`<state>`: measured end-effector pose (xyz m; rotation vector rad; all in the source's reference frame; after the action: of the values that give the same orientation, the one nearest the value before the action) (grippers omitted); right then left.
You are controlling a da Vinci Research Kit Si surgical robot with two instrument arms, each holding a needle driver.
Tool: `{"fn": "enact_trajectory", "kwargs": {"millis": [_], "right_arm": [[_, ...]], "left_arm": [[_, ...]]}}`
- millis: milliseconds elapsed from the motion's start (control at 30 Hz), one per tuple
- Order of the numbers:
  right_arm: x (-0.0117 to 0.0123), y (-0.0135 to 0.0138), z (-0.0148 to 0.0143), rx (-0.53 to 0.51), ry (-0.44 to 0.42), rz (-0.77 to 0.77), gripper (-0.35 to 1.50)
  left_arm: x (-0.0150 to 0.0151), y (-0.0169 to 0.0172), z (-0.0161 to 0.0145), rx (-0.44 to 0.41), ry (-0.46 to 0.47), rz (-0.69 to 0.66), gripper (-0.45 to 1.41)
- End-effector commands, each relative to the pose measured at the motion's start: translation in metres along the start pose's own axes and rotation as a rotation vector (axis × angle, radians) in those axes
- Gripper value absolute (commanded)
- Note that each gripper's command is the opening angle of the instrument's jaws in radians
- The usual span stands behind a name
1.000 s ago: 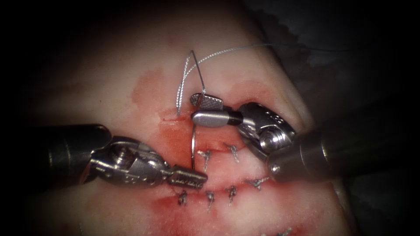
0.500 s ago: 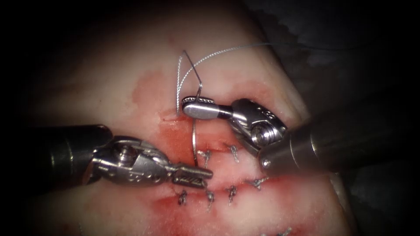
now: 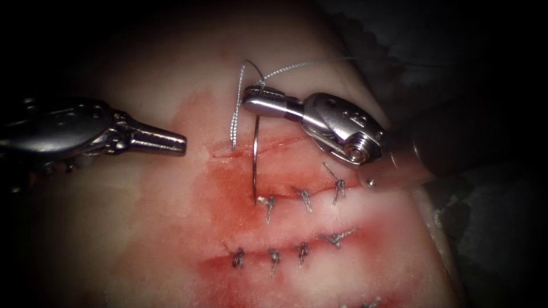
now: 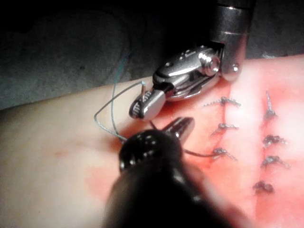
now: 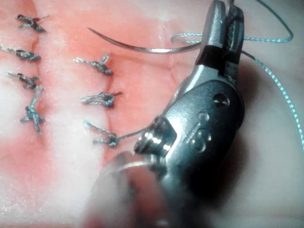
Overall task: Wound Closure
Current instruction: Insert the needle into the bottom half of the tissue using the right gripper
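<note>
**Right tool holds the needle near its thread end; left tool holds nothing**

We see the right tool (image 3: pixel 257 101) with its jaws closed on the needle (image 3: pixel 254 155), gripping it close to the end where the thread (image 3: pixel 235 117) joins. From those jaws the needle curves down toward the cut, and its point sits beside the nearest knotted stitch (image 3: pixel 267 206). We cannot tell from above whether the tip touches the tissue (image 3: pixel 142 228) or hangs just over it; in the right wrist view the needle (image 5: pixel 142 46) appears to lie clear of the surface, running away from the closed jaws of the right tool (image 5: pixel 223 21).

The thread loops beside the right tool's tip, drops into the tissue at a small nick just to its left, and a second strand trails off behind the tool into shadow, where we lose it.

The left tool (image 3: pixel 177 142) hovers well to the left of the needle, jaws together and holding nothing. Its shaft is cut off at the picture's edge. In the left wrist view, the left tool (image 4: pixel 183 127) is largely hidden behind its own dark wrist.

Red fluid (image 3: pixel 228 188) stains the tissue below the right tool.
</note>
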<state>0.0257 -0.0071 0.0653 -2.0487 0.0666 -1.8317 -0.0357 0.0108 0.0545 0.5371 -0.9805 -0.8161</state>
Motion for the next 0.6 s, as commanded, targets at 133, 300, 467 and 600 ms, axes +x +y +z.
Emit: {"fn": "enact_trajectory", "kwargs": {"millis": [133,300,467,600], "right_arm": [[-0.0019,-0.0043,0.0013,0.048,-0.183,-0.246,-0.35],[-0.0029,-0.0047,0.0012,0.032,-0.216,-0.27,-0.35],[-0.0029,-0.0049,0.0013,0.003,-0.235,-0.287,-0.35],[-0.0027,-0.0052,0.0013,-0.032,-0.223,-0.289,-0.35]], "left_arm": [[0.0042,0.0036,0.0037,-0.009,0.102,0.003,-0.45],[0.007,0.0051,0.0074,0.029,0.102,-0.143,-0.45],[0.0084,0.0059,0.011,0.042,0.103,-0.255,-0.45],[0.0086,0.0076,0.0133,0.051,0.093,-0.278,-0.45]]}}
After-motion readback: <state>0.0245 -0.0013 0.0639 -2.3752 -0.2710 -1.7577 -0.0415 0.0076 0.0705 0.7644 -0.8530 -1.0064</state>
